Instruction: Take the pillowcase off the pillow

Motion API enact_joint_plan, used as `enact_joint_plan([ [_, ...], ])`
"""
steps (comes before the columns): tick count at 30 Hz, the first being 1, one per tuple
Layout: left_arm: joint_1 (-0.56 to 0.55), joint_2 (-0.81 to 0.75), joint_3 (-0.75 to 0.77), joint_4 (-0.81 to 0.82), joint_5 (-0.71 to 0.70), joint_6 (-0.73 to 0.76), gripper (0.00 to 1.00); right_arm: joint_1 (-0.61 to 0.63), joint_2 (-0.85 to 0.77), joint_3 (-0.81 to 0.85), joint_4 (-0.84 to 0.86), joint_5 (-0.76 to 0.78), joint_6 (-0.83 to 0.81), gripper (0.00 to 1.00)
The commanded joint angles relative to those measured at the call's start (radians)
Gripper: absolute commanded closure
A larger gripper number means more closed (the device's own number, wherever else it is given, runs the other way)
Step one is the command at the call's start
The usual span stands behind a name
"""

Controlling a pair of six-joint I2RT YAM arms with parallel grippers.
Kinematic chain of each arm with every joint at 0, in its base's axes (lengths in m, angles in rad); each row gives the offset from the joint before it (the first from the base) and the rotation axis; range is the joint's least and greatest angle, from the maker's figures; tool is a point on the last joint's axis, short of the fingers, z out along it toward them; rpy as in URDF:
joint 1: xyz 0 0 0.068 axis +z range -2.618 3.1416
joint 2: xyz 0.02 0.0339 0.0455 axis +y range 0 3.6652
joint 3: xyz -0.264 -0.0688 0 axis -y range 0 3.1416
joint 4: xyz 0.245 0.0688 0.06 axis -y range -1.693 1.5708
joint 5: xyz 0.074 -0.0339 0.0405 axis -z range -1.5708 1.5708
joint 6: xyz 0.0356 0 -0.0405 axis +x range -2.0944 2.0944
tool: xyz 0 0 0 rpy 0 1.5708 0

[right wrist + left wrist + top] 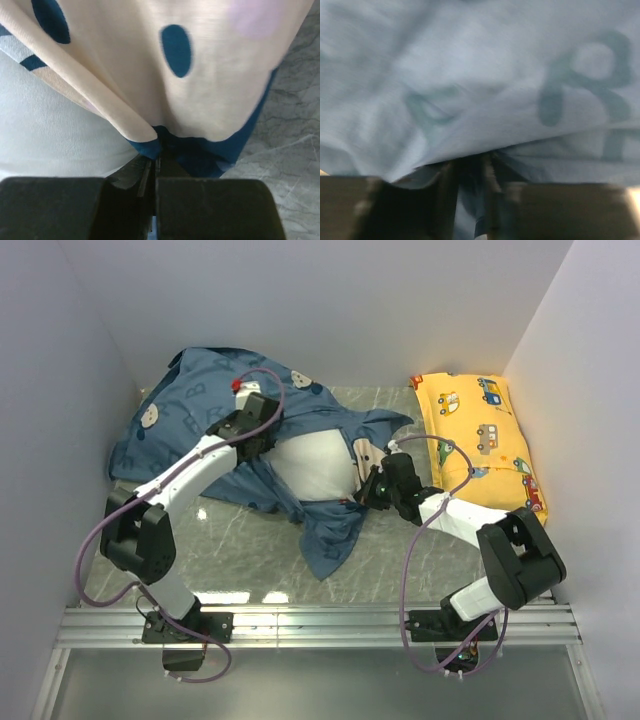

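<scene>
The dusty-blue pillowcase (180,420) lies bunched at the back left, and a flap trails toward the front. The white pillow (315,465) shows bare in the middle, its left part still inside the case. My left gripper (262,440) sits at the case's edge over the pillow's left side. In the blurred left wrist view the left gripper (469,175) is slightly open around a fold of the pillowcase (480,75). My right gripper (368,492) is at the pillow's right edge. In the right wrist view the right gripper (156,155) is shut on the pillowcase (210,75), at a cream mouse-head print, with the pillow (45,135) to its left.
A yellow car-print pillow (480,430) lies against the right wall. White walls close in the left, back and right sides. The grey marble tabletop (240,550) shows in front of the fabric, with a metal rail along the near edge.
</scene>
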Motion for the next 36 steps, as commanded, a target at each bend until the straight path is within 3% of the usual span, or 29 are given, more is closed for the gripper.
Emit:
enact_joint_plan([
  [1, -0.087, 0.004, 0.023, 0.034, 0.012, 0.050, 0.70, 0.011, 0.010, -0.006, -0.011, -0.013, 0.002, 1.00],
  [2, -0.098, 0.012, 0.078, -0.001, 0.006, 0.055, 0.66, 0.011, 0.008, -0.003, -0.013, -0.013, 0.002, 1.00],
  [4, -0.128, 0.027, 0.153, -0.035, -0.013, 0.064, 0.50, 0.011, 0.005, 0.000, -0.013, -0.010, 0.001, 1.00],
  [9, -0.187, 0.022, 0.235, -0.070, -0.031, 0.086, 0.31, 0.011, -0.004, 0.007, -0.014, -0.015, 0.001, 1.00],
  [14, -0.240, 0.012, 0.309, -0.112, -0.043, 0.089, 0.30, 0.013, -0.005, 0.018, -0.024, -0.019, -0.002, 1.00],
  [18, -0.314, 0.002, 0.335, -0.129, -0.028, 0.080, 0.20, 0.011, -0.016, 0.020, -0.027, -0.016, -0.004, 1.00],
  [24, -0.429, 0.047, 0.206, -0.072, -0.022, 0.002, 0.06, 0.011, -0.036, 0.012, -0.022, -0.009, 0.001, 1.00],
  [29, -0.466, 0.143, 0.132, -0.023, -0.087, -0.049, 0.01, 0.011, -0.051, -0.002, -0.019, -0.004, 0.001, 1.00],
  [34, -0.466, 0.315, 0.201, -0.070, -0.214, -0.078, 0.01, 0.011, -0.058, -0.014, -0.008, -0.010, 0.002, 1.00],
  [36, -0.461, 0.396, 0.255, -0.101, -0.230, -0.089, 0.14, 0.011, -0.065, -0.017, -0.008, -0.013, 0.001, 1.00],
])
